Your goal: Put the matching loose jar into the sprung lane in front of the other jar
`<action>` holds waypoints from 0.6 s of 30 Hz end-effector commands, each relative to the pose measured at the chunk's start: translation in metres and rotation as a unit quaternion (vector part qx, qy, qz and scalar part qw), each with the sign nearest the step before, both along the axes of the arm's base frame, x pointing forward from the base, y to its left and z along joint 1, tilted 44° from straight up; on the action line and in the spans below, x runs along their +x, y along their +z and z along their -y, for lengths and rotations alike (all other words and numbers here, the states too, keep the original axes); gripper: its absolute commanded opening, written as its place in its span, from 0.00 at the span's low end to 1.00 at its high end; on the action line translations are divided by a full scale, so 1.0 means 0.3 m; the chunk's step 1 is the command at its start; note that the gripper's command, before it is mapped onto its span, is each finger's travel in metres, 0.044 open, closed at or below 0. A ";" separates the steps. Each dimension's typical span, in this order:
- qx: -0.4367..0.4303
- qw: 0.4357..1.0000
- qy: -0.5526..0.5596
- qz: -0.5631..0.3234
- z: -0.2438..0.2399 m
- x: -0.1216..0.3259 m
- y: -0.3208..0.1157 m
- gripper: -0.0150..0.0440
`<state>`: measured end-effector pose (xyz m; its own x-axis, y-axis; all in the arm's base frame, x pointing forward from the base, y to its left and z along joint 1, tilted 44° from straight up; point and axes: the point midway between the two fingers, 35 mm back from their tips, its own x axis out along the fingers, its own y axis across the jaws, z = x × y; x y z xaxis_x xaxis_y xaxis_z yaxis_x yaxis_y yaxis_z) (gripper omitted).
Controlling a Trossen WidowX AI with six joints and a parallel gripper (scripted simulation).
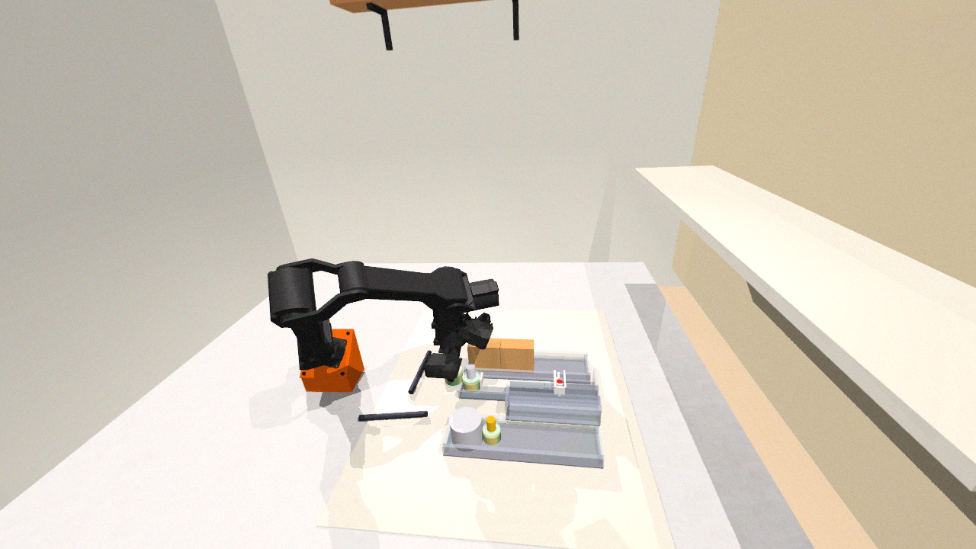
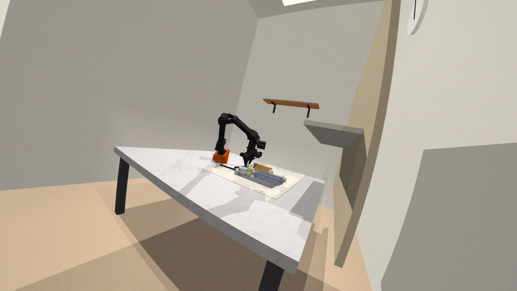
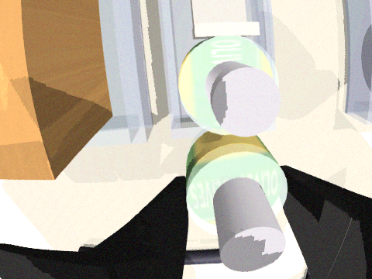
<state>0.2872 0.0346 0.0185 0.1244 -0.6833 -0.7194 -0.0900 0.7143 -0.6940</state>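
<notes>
On the worktop (image 1: 170, 437) (image 2: 202, 191) (image 3: 19, 221), toward its far right corner, the sprung lane (image 1: 481, 395) (image 2: 271, 176) (image 3: 265, 19) awaits. The pincer (image 1: 451, 374) (image 2: 247, 165) (image 3: 232, 180) is closed around the matching jar (image 1: 454, 379) (image 2: 248, 165) (image 3: 236, 186), just outside its front: probably stiff, smooth, slippery, best gripped by the body, below the grey cap.

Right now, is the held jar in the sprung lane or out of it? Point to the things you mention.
Out: in the wrist view, the gripper (image 1: 450, 377) (image 3: 232, 180) holds the jar (image 3: 236, 167) in front of the lane's front end (image 3: 178, 132).
</notes>
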 end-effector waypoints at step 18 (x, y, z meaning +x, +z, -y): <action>0.004 1.000 0.003 0.013 -0.016 0.057 0.012 0.25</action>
